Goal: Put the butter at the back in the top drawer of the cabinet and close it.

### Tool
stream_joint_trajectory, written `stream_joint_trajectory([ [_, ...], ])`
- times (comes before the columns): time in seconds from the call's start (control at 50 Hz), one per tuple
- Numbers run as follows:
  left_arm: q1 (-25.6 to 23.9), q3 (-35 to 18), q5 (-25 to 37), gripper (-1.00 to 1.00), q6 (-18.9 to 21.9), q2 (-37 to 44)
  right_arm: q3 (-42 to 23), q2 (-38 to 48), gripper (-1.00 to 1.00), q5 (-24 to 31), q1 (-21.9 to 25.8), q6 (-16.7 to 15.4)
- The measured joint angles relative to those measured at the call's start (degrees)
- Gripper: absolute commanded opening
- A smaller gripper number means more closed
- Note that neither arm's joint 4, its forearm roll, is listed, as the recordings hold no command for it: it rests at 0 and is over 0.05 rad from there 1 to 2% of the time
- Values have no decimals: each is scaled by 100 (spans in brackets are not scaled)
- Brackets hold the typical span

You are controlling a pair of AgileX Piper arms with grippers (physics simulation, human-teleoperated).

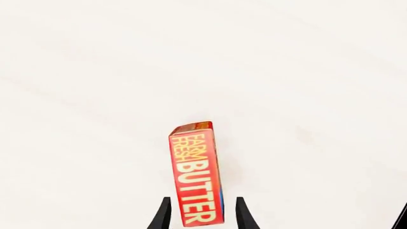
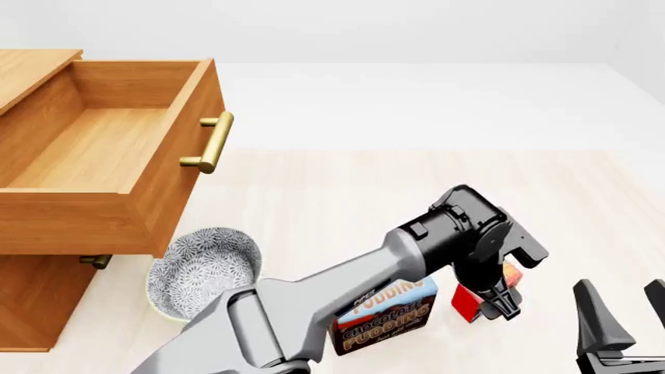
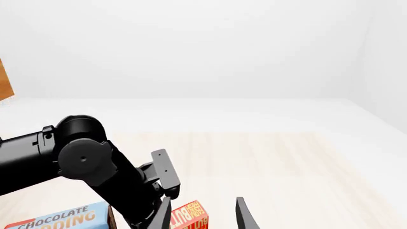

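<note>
Left gripper [image 1: 200, 217] straddles the butter [image 1: 196, 174], jaws apart, seemingly not yet gripping; next, close and lift toward the open top drawer [image 2: 99, 148]. Right gripper [image 2: 624, 315] idles, jaws apart.

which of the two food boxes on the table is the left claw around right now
The small red butter box, sitting between the left claw's fingers. The bigger blue chocolate pudding box stands beside it, outside the claw.

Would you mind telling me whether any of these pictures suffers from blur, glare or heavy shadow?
Front view: sharp, evenly lit, only a soft shadow under the open top drawer. Left wrist view: butter lettering crisp, table washed pale. Right wrist view: bright, flat, no glare.
</note>
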Motion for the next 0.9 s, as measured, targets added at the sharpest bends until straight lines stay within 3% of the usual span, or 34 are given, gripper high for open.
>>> stream_joint_trajectory([
  [0.9, -2, -147, 0, 100, -150, 256, 0, 0, 100, 0, 0, 0],
])
